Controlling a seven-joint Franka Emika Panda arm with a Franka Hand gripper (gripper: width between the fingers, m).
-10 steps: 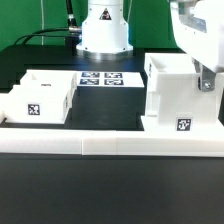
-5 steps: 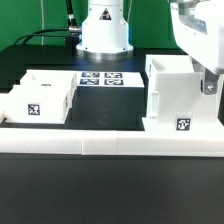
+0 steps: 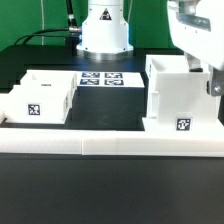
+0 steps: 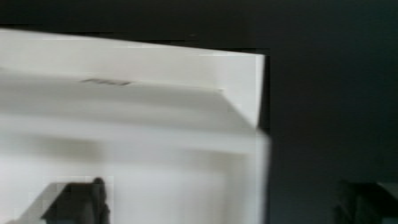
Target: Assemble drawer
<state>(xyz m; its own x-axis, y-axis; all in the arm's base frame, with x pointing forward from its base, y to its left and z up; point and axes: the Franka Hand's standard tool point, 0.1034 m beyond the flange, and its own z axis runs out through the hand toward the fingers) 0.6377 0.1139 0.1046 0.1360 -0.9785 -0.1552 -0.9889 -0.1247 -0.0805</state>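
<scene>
Early stage, I judge: my gripper (image 3: 213, 86) hangs wide open at the casing (image 3: 175, 95) edge, holding nothing, tray (image 3: 40, 97) well away, not yet inserted.

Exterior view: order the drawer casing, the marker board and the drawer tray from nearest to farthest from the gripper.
1. Drawer casing: on the exterior view's right, right beside the gripper.
2. Marker board: flat on the table in the middle, toward the back.
3. Drawer tray: far over on the exterior view's left.
</scene>
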